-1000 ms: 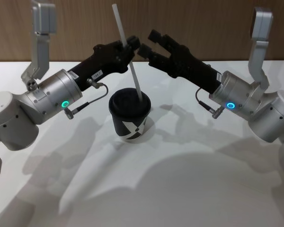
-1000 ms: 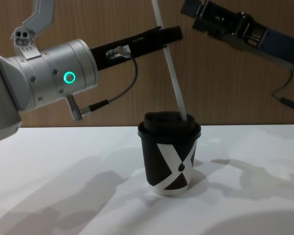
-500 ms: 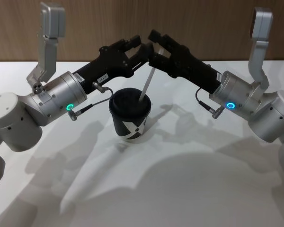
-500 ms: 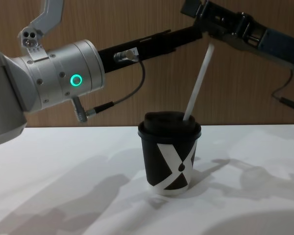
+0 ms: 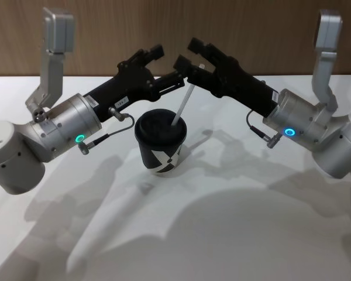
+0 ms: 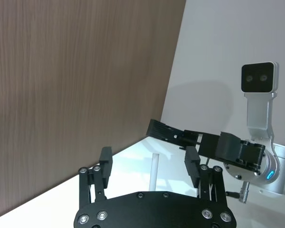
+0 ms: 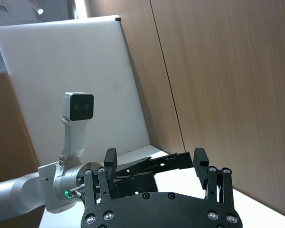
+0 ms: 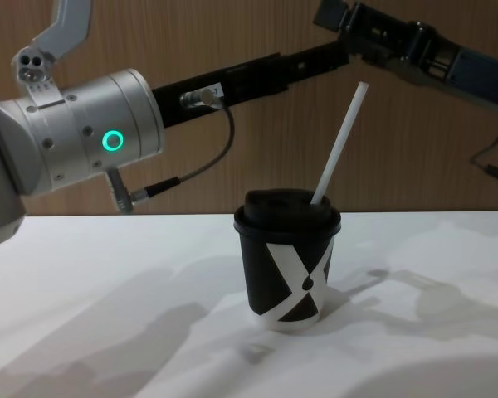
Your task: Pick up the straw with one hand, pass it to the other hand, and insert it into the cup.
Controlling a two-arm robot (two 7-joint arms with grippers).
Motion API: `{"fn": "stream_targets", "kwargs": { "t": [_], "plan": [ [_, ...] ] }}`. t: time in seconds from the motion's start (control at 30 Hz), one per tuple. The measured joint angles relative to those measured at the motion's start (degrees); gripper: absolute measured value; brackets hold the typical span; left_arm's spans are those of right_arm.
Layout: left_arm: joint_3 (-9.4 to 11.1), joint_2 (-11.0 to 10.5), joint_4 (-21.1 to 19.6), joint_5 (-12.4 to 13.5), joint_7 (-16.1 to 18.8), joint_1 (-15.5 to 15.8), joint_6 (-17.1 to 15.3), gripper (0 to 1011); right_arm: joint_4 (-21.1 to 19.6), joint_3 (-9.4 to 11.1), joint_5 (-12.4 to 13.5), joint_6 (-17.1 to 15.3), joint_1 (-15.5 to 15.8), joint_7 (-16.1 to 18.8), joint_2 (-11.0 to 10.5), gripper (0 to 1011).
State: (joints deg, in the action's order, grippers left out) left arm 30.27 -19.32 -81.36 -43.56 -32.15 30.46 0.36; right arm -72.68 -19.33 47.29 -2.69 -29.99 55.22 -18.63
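Note:
The black cup (image 5: 160,140) with a white X stands upright in the middle of the table, also seen from the chest (image 8: 286,265). The white straw (image 5: 181,108) sticks through its lid and leans to the right (image 8: 340,145), free of both grippers. My left gripper (image 5: 168,65) hovers open above and behind the cup; in the left wrist view the straw's top (image 6: 155,172) shows between its spread fingers (image 6: 106,162), untouched. My right gripper (image 5: 187,54) is open too, just right of the left one and above the straw's top.
The white table (image 5: 234,222) spreads around the cup, with a wooden wall (image 5: 251,29) behind it. The two grippers nearly meet tip to tip over the cup. A thin black cable (image 8: 191,170) loops under the left forearm.
The left gripper opened and let go of the straw, which slid down into the cup and tipped from leaning left to leaning right. Both grippers have stayed at about the same height.

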Motion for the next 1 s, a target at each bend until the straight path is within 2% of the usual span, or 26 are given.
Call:
{"fn": "stream_targets", "kwargs": {
  "t": [0.1,0.37,0.7,0.77,1.0],
  "plan": [
    [-0.3,-0.3,-0.5,0.0,0.0,-0.5,0.0,1000,-1.3,0.3,-0.1,-0.1,0.8,-0.9,-0.7,1001],
    [-1.1,-1.1,-1.5,-0.3,0.0,-1.7,0.0,1003,-4.9,1.4,-0.2,-0.3,3.4,-3.8,-2.6,1001],
    [-2.2,-2.0,-2.2,-0.8,-0.2,-3.2,0.7,1003,-11.5,4.1,0.2,-0.7,9.2,-8.3,-5.8,1001],
    [-2.4,-2.2,-2.5,-0.8,-0.2,-3.6,0.9,1003,-13.5,4.9,0.6,-0.9,11.1,-9.3,-6.9,1001],
    [-3.2,-2.5,-3.2,-0.8,0.2,-4.6,1.7,1003,-16.5,6.1,1.3,-1.3,14.2,-10.5,-8.7,1001]
  ]
}}
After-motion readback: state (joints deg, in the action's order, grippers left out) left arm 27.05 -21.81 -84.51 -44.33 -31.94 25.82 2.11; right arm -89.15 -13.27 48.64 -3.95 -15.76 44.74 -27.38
